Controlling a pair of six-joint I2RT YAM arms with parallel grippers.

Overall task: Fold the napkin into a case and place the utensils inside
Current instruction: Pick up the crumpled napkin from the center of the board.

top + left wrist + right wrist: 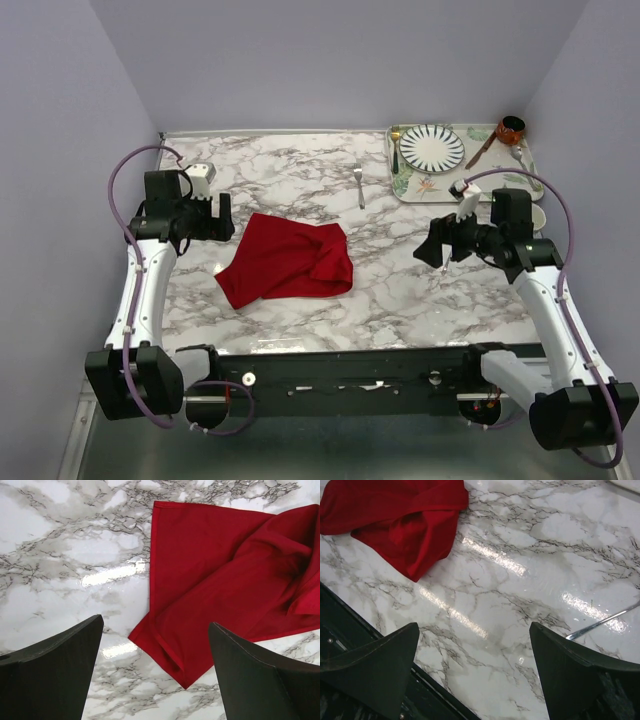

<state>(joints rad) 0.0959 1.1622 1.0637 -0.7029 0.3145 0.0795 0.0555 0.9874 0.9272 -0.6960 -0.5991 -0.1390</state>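
Note:
The deep-red napkin [285, 265] lies crumpled and loosely folded over itself on the marble table, left of centre. It also shows in the left wrist view [225, 575] and the right wrist view [405, 515]. A silver fork [359, 185] lies alone on the table behind it. A slim silver handle [602, 622] shows at the right in the right wrist view. My left gripper [225, 218] [155, 622] is open and empty, above the napkin's left corner. My right gripper [432, 247] [474, 626] is open and empty, over bare marble to the napkin's right.
A floral tray [415, 185] at the back right holds a striped plate [432, 147], a gold spoon [395, 150], a brown wooden utensil [482, 150] and an orange-brown cup [511, 128]. The black base rail [350, 645] runs along the near edge.

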